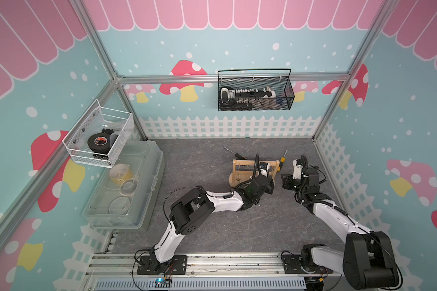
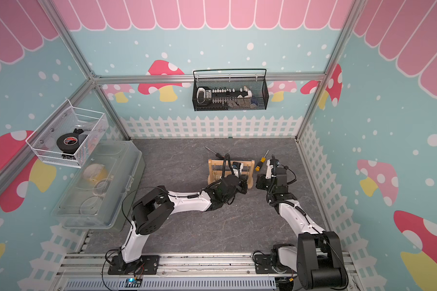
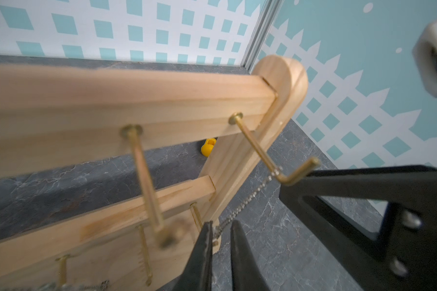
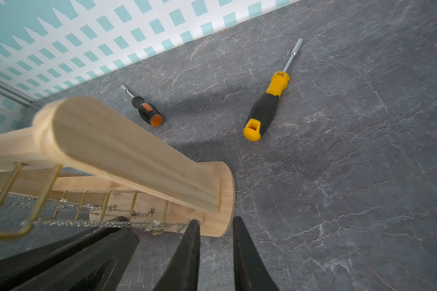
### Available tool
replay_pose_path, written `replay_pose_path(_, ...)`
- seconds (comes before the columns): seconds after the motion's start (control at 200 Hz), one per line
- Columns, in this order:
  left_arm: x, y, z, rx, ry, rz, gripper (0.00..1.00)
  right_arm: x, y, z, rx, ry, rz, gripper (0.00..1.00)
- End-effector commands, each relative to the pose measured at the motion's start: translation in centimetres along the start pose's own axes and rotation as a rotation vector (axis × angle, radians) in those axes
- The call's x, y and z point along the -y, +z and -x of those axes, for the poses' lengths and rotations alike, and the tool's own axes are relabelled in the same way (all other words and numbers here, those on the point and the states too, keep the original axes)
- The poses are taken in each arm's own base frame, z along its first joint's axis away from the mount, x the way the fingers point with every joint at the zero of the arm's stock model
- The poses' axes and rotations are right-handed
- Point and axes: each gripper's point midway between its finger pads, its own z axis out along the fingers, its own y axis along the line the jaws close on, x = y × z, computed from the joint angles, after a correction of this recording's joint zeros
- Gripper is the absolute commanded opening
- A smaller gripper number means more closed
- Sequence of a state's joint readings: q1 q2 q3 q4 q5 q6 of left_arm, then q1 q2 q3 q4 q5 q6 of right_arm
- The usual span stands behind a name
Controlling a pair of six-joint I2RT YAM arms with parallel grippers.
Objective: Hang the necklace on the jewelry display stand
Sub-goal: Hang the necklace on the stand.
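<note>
**Snag risk on release**

The necklace [image 3: 247, 200] runs from the end hook [image 3: 300, 171] of the jewelry display stand [image 3: 162, 98] down between the slightly parted jaws of the left gripper [image 3: 222, 224]; pinched or loose, I cannot tell. The right gripper [image 4: 216, 221], jaws apart, is clear of it, but retreating the left one could snag and unhook it.

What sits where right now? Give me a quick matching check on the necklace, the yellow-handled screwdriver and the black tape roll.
Things:
1. necklace
2. yellow-handled screwdriver
3. black tape roll

Places:
A. inside the white wire basket on the wall
B. draped over a gold hook on the jewelry display stand
C. lying on the table beside the stand's end

Pairs: 1-B, 2-C, 3-A
</note>
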State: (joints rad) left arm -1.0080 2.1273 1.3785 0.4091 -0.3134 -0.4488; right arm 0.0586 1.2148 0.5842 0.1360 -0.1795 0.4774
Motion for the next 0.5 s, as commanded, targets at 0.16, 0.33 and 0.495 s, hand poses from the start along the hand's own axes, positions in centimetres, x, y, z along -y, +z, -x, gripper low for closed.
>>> replay_pose_path(0.16, 0.0, -1.2, 3.0, 0.067, -0.025, 0.009, 0.15, 0.0, 0.2, 0.3, 0.012, 0.015, 0.011, 0.24)
replay_pose_path(0.33, 0.2, -0.6, 3.1, 0.066, -0.015, 0.006, 0.15, 0.1, 0.3, 0.2, 0.008, 0.016, 0.009, 0.23)
replay_pose_path(0.495, 0.3, -0.5, 3.5, 0.075, -0.011, 0.0, 0.15, 0.1, 0.3, 0.2, 0.007, 0.016, 0.007, 0.23)
